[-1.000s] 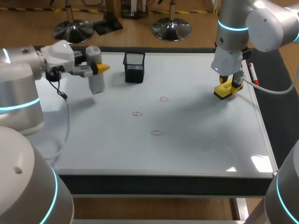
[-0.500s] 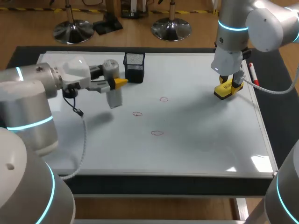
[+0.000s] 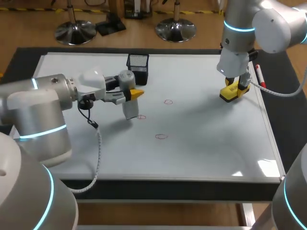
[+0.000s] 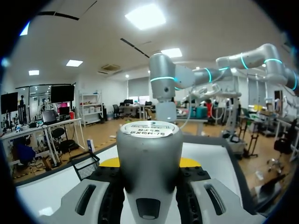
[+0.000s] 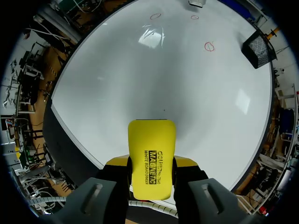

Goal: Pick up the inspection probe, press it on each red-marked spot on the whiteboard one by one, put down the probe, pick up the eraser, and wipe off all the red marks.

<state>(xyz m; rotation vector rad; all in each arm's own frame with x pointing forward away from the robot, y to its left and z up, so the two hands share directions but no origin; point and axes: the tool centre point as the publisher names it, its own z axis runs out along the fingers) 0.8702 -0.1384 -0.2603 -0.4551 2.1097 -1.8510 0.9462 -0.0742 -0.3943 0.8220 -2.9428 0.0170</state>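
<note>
Your left arm has carried the probe (image 3: 129,111) across the whiteboard (image 3: 216,139) from beside the mesh basket (image 3: 137,68) toward the middle, while your right arm has not shifted at all.

The probe, a grey cylinder, now stands close to upright with its lower end just beside the middle mark (image 3: 140,116), on the side nearer your left arm. The head view does not settle whether it touches the board. The left gripper (image 3: 130,94) is clamped on it from both sides. In the left wrist view the probe (image 4: 149,149) fills the gap between the yellow tips, and that view shows none of the marks.

The other two red rings, the far mark (image 3: 168,101) and the near mark (image 3: 161,136), lie apart from the probe, one farther from you and one closer to you. All three look unwiped.

The right gripper (image 3: 233,91) sits low near the board's right edge, closed around the yellow eraser (image 3: 231,93). The right wrist view shows the eraser (image 5: 152,156) gripped between its fingers over bare board. A pen (image 3: 259,74) lies off the board past that edge.

You appear to be in the pressing step, approaching the first spot. The next move calls for a small sideways shift to centre the probe on the middle mark, then a straight descent. Watch the head view for alignment.
</note>
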